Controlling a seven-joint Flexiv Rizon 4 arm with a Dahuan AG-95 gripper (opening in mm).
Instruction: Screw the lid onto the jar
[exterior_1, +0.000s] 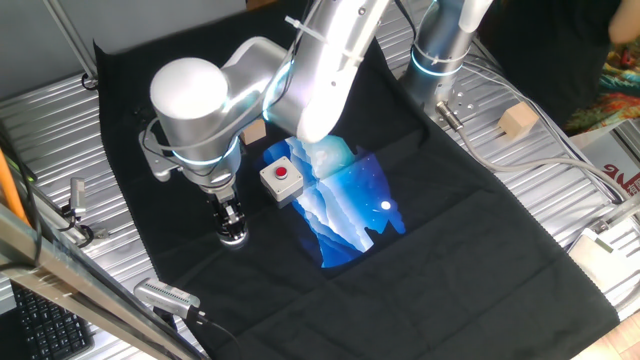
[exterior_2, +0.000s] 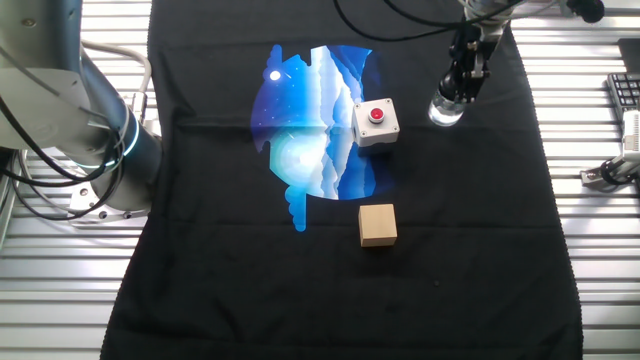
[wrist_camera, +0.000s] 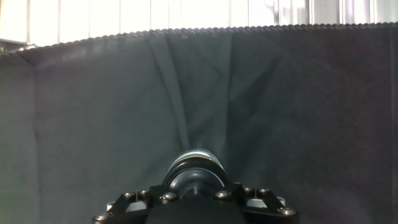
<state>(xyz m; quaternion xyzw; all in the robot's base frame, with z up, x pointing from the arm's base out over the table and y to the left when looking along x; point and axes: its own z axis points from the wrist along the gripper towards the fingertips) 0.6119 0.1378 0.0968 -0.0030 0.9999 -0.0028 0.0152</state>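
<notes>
Landmark = button box (exterior_2: 376, 122), sitting on the cloth (exterior_2: 450, 280) over the worktop (exterior_2: 600, 300), at the edge of the printed patch (exterior_2: 305, 130). In the other fixed view: jar (exterior_2: 447, 108) stood just right of the box, apart from it, w/ gripper (exterior_2: 466, 78) directly above. Wooden cube (exterior_2: 378, 224) lay in front of the box.

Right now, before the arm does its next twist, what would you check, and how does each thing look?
1. Gripper directly over jar: ok.
2. Jar upright on the black cloth: ok.
3. Lid seated on the jar: cannot tell, the hand hides it.
4. Jaws closed on the lid: cannot tell.
5. Red-button box apart from the jar: ok.
6. Wooden cube well away: ok.
</notes>
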